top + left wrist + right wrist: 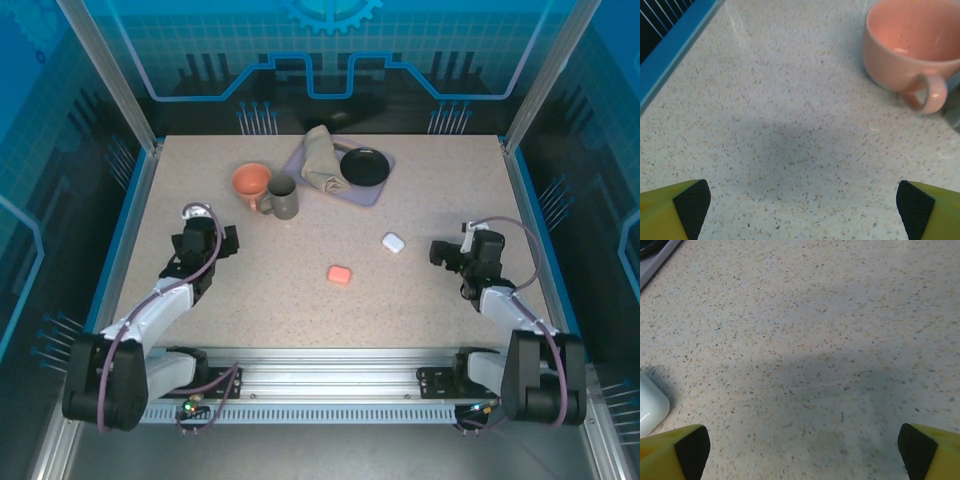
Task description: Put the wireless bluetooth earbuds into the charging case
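Cases, white case (393, 242) and pink case (340, 274), lay on the surface (250, 300). Left gripper (802, 202) and right gripper (802, 442) were spread wide, empty.

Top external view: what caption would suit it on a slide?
Left arm and right arm, jaws open, flank a white case and a pink case on a speckled table.

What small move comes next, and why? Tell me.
Probably shift the right gripper left toward the white case: its jaws stand open over bare table, and the case lies just outside them.
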You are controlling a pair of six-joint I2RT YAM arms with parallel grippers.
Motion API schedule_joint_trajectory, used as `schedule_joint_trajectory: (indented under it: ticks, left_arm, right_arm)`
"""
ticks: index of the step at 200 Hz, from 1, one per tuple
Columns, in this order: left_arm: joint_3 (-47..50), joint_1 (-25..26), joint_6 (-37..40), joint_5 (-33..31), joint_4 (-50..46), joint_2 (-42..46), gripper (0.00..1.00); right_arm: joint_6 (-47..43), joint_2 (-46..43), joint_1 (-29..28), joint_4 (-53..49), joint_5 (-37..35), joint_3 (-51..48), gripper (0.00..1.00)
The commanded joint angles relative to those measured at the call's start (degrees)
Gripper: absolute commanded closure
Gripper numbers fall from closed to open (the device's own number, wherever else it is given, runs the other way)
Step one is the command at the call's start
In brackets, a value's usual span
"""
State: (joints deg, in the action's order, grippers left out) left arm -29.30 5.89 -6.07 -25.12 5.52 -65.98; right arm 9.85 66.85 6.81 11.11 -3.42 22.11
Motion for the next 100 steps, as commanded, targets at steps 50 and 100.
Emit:
schedule_joint_trajectory:
  ticks: [50, 100]
  left_arm:
    - [4.21, -1.32, 7.83, 8.86, 18.96, -7.84, 0.01]
    - [5.11, -2.01, 13.25, 18.07, 26.91, -10.48, 0.01]
  right_arm:
    - [-3.69, 12.09, -3.88, 29.13, 3.12, 0.83, 0.0]
    - [-8.66, 18.78, -8.01, 37.83, 2.81, -0.76, 0.0]
